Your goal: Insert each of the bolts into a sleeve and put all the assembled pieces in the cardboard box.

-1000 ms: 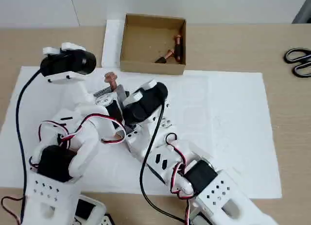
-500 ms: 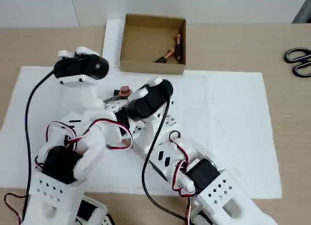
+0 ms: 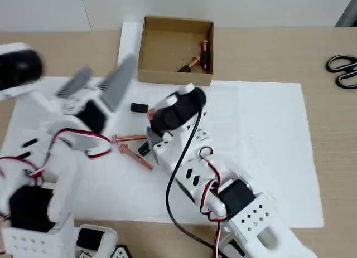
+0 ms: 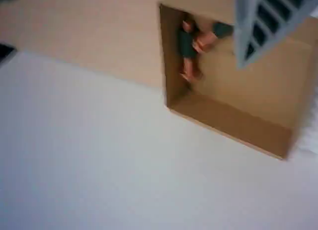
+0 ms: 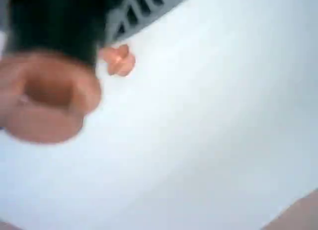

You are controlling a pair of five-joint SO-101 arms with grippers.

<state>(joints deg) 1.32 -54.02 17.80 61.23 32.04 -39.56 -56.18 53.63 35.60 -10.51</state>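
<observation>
Left end effector (image 3: pixel 110 67): spread wide, empty, just beside the cardboard box (image 3: pixel 174 77), which holds assembled pieces (image 3: pixel 198 57). Two bolts (image 3: pixel 131 138) and two sleeves (image 3: pixel 139 108) lie loose on the paper (image 3: pixel 268 135) near the right end effector (image 3: pixel 145 147), whose grip cannot be told. Risk: a low approach may roll the bolts away or nudge the box.

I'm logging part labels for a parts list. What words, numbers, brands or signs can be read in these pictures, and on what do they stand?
None can be read.
The cardboard box has plain walls, the white sheet is blank, and the bolts, sleeves and scissors bear no visible mark.
If the arms carry any print, it is too small or blurred to read.
</observation>
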